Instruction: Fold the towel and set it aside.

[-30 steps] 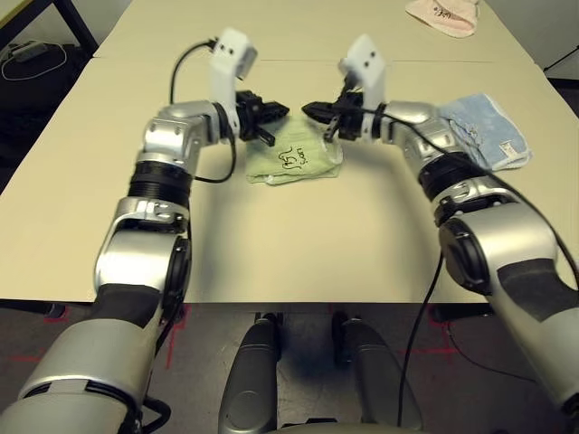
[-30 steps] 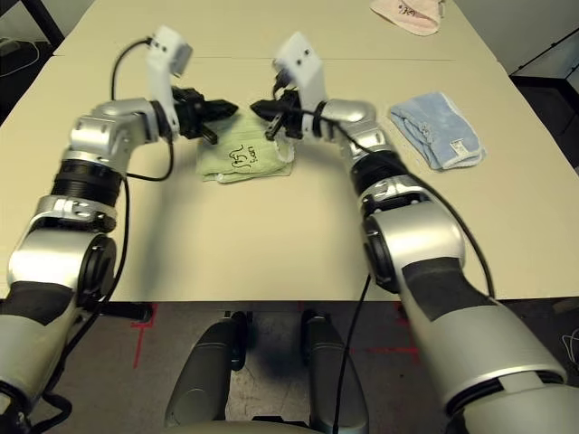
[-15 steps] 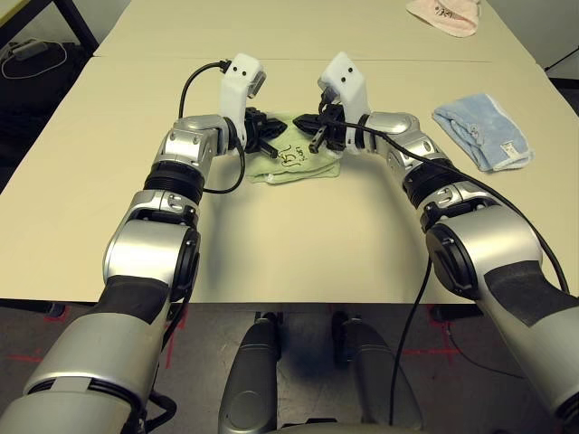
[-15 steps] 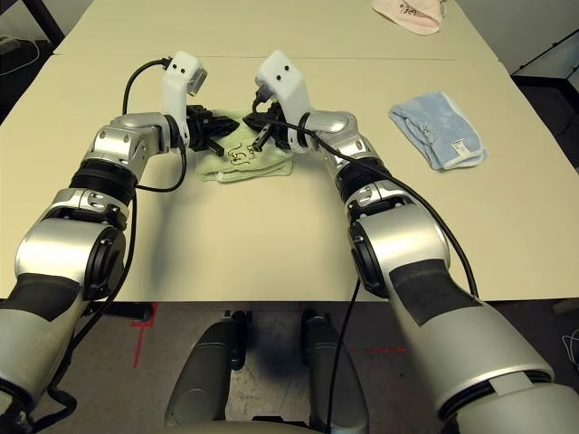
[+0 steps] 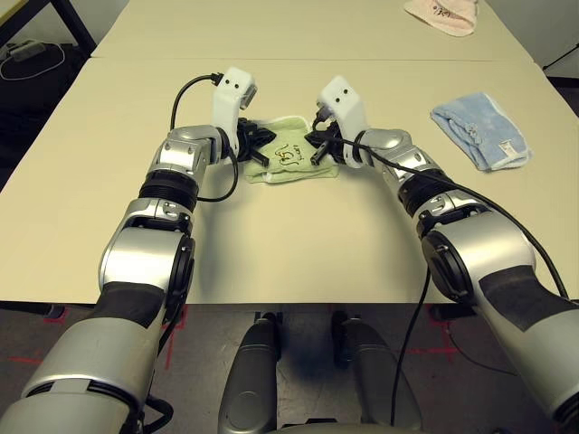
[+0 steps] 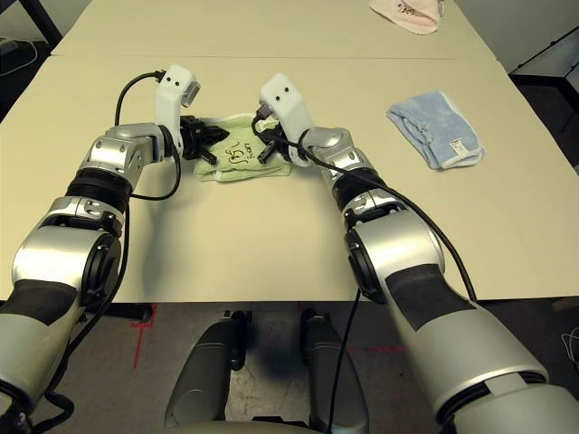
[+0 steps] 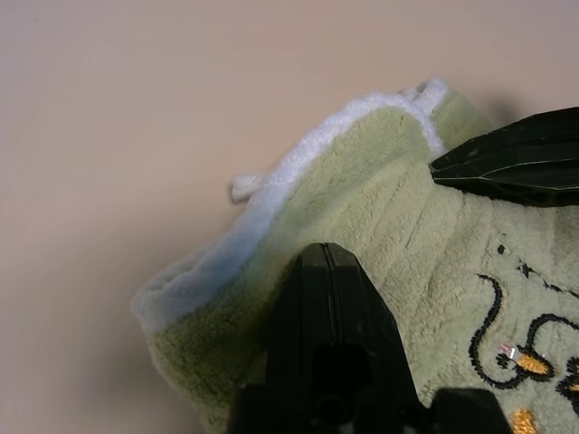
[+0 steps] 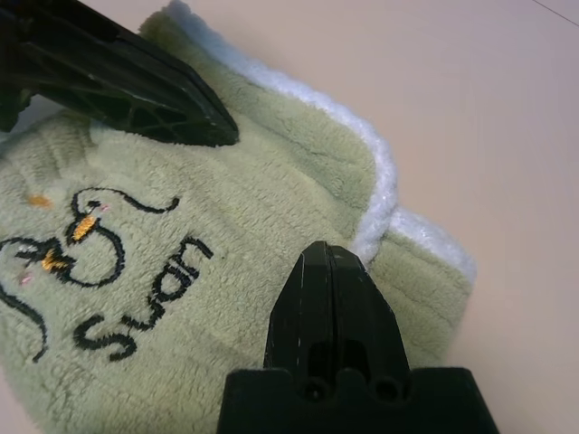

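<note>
I've got the left gripper (image 7: 326, 258) and right gripper (image 8: 332, 262) pinched together empty over the folded green Swan towel (image 5: 291, 159), so any sideways nudge probably drags the fold open.

Folded green towel (image 5: 289, 161) on table (image 5: 298, 244), flanked by left pincer (image 5: 262, 145) and right pincer (image 5: 317, 145).

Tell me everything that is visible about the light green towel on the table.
The light green towel is soft terry cloth with white stitched edging and a dark embroidered swan mark reading "Swan" with small orange details. It lies folded in layers, its mark facing up, on the beige table. The shut left claw is over its left end, the shut right claw over its right end, both low on the cloth; neither visibly pinches it.
</note>
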